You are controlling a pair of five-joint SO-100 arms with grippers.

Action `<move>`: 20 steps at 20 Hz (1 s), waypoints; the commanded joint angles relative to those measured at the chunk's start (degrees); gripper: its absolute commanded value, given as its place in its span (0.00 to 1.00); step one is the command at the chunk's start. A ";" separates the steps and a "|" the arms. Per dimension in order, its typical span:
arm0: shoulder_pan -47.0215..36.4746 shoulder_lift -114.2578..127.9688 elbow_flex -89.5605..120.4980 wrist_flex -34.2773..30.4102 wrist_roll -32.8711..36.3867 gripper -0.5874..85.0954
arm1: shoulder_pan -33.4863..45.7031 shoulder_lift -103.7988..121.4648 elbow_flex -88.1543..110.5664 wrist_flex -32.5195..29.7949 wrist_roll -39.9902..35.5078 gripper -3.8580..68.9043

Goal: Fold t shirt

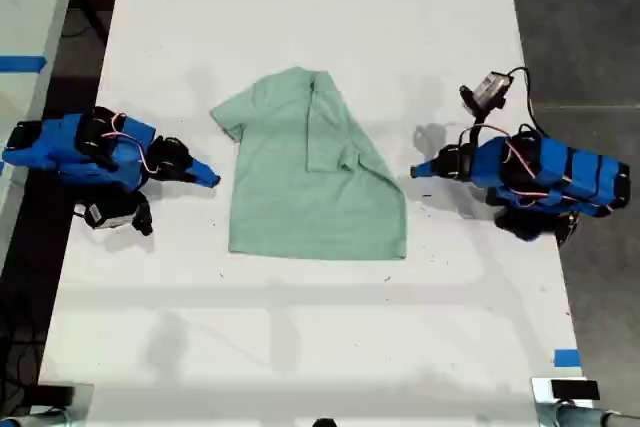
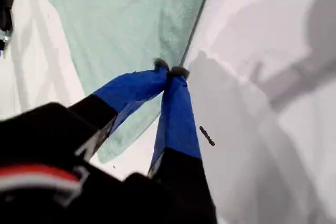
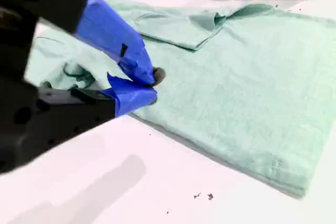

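If my first gripper [image 2: 169,71] and my second gripper [image 3: 152,85], both pressed together and empty, drag across the t shirt [image 1: 290,197], the folded flap at 3 o'clock in the exterior view could slide open.

The exterior view looks straight down from high up; both wrist views sit close, sharing the t shirt [image 1: 310,172].

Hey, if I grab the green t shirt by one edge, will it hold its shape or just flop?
Probably it flops. The t shirt looks like thin soft fabric, with one side already folded over and lying flat on the table. It is likely light for its size. If pushed, it would probably bunch and wrinkle rather than slide as one piece.
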 commanded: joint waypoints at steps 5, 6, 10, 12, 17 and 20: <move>-6.68 0.53 -2.20 -5.36 15.91 0.00 | 0.18 0.97 3.25 0.26 0.18 0.07; -6.77 0.53 -2.20 -5.36 15.82 0.00 | 0.18 0.97 3.25 0.26 0.18 0.07; -5.98 -3.43 -9.05 -10.20 15.82 0.01 | 0.26 0.97 3.25 0.26 0.35 0.07; -10.02 -20.48 -20.57 -8.88 16.17 0.11 | 0.53 0.97 3.25 0.35 0.44 0.07; -36.39 -63.11 -42.63 -5.80 36.91 0.26 | 0.26 0.97 3.25 0.35 0.18 0.07; -48.08 -78.93 -47.37 -3.16 40.43 0.27 | 0.18 0.97 3.25 0.18 -0.09 0.07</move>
